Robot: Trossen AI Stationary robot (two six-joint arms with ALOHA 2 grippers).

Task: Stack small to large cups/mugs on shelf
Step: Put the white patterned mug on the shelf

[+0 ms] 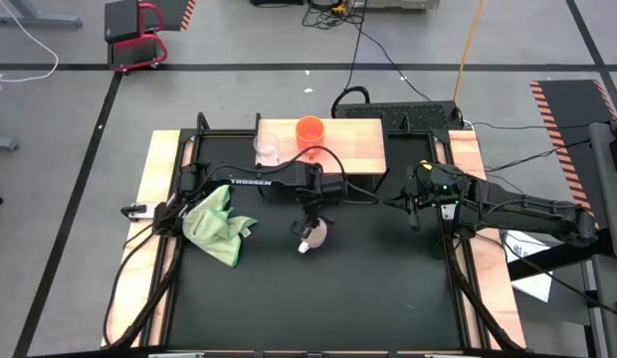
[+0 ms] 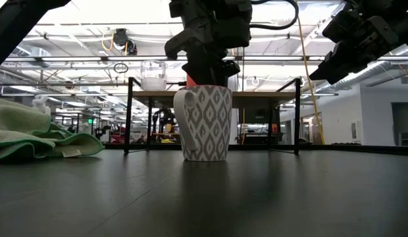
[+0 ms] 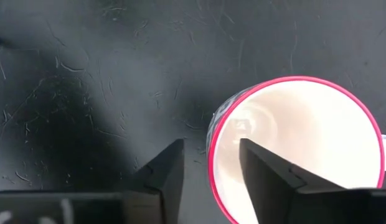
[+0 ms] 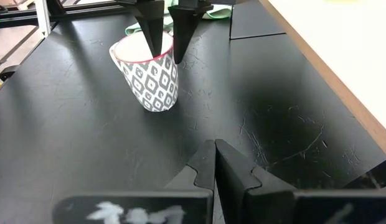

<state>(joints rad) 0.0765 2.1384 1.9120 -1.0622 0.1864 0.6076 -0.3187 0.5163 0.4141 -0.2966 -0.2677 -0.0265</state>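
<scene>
On the left of the black table top, a crumpled pale green cloth (image 1: 221, 225) lies beside the left arm. Behind it, at the table's back edge, stands the low shelf with a light wooden top on thin black legs (image 1: 353, 149). On its left end sits a small clear glass cup (image 1: 266, 151), and just right of that an orange mug (image 1: 309, 130); the two stand close but apart.

In front of the shelf, near the table's middle, a white mug with a grey diamond pattern and a pink rim (image 2: 204, 123) stands upright on the table, its handle showing on one side in the low view. The left gripper (image 3: 208, 171) hangs directly over it, its fingers spread, one finger outside the rim and one inside, straddling the mug's wall. Whether either finger touches the wall cannot be told.

Farther right, the right gripper (image 4: 214, 163) is held above the bare table, well apart from the mug, its fingers pressed together on nothing.
</scene>
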